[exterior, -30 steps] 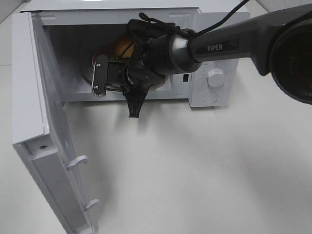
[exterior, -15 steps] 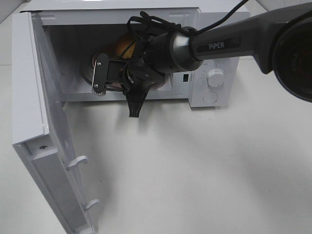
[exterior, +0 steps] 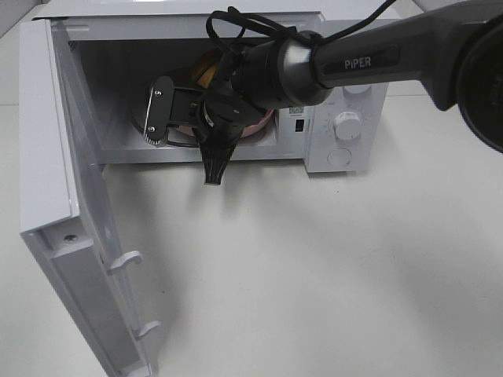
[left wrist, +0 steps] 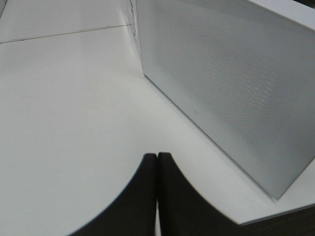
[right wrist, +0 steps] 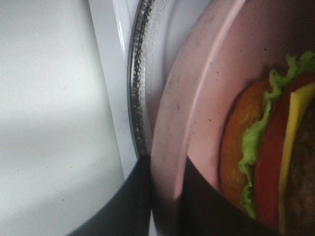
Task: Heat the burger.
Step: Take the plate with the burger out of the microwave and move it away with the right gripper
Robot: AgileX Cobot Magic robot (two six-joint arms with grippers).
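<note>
Pink plate (right wrist: 197, 98); golden-brown burger (right wrist: 266, 147) bun; white microwave (exterior: 346, 149).

Microwave (exterior: 346, 149) mouth blocked by right arm (exterior: 314, 67); door (exterior: 59, 236) swung wide.

The right arm (exterior: 393, 59) is a dark grey tube with "PiPER" printed on it in white. It meets a polished silver-grey collar (exterior: 295, 67), then a black wrist. Black cables (exterior: 236, 27) loop over that wrist. The right gripper (exterior: 161, 114) is black, with a flat plate fixed by small silver screws. The left gripper (left wrist: 157, 194) shows only two matte black, rounded fingers.
</note>
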